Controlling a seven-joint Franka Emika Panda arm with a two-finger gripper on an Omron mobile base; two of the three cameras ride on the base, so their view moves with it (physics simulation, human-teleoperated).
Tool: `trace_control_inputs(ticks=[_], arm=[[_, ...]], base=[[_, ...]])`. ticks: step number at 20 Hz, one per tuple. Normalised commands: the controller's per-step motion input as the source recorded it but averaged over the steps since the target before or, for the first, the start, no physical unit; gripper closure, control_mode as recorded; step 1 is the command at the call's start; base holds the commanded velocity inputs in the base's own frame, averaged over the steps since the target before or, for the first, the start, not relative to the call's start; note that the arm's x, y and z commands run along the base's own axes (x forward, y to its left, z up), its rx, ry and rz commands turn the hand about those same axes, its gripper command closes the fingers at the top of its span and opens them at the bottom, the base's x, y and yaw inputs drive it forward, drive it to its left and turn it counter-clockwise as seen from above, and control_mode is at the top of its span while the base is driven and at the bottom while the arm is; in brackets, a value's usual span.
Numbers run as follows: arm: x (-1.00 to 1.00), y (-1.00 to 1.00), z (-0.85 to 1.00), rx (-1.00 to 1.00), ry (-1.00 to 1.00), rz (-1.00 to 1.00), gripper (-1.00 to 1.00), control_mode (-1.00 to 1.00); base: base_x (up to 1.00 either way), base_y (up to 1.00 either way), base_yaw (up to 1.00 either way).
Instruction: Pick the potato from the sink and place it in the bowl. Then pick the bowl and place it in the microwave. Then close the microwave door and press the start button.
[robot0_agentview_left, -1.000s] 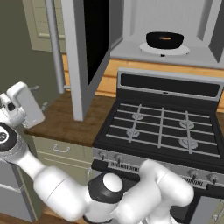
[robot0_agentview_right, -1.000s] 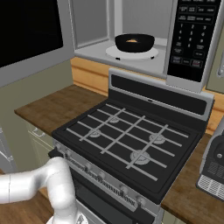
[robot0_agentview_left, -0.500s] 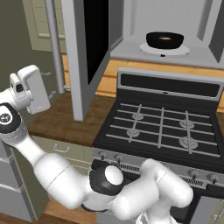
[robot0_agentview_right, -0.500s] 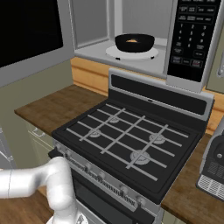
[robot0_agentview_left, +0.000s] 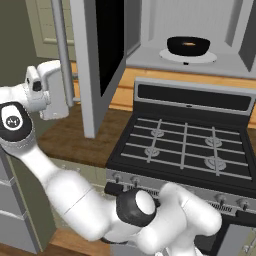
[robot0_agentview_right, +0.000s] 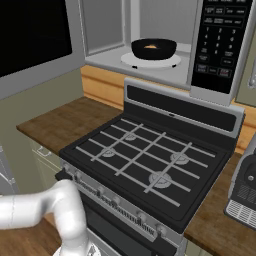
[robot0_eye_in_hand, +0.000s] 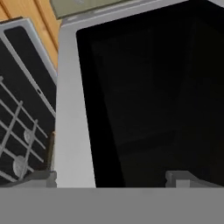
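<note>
On the far left we see our gripper (robot0_eye_in_hand: 111, 177) up by the outside of the microwave door (robot0_agentview_left: 95, 65). Our fingers (robot0_eye_in_hand: 183, 178) are spread wide apart and hold nothing. The door stands wide open, swung out to the left, and its big black window faces our hand. To the right of the door is the open microwave (robot0_agentview_right: 150, 35). The black bowl (robot0_agentview_right: 153, 48) sits inside it on the white round plate (robot0_agentview_right: 131, 60). The little orange potato (robot0_agentview_right: 150, 47) lies in the bowl. Below the microwave, nearer to us, is the black stove (robot0_agentview_right: 145, 160). At the top right of the right view are the microwave buttons (robot0_agentview_right: 220, 40).
</note>
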Motion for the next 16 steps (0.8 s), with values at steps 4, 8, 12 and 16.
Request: trace_control_inputs(ticks=[4, 8, 12, 16], arm=[[-0.72, -0.63, 0.23, 0.10, -0.06, 0.00, -1.00, -1.00], [-0.71, -0.74, 0.22, 0.14, -0.06, 0.00, -1.00, -1.00], [-0.79, -0.83, 0.18, 0.15, -0.07, 0.00, -1.00, -1.00], [-0.32, -0.92, 0.07, 0.16, -0.02, 0.00, -1.00, -1.00]], base=[[0.00, 0.00, 0.00], [0.00, 0.00, 0.00], [0.00, 0.00, 0.00], [0.00, 0.00, 0.00]])
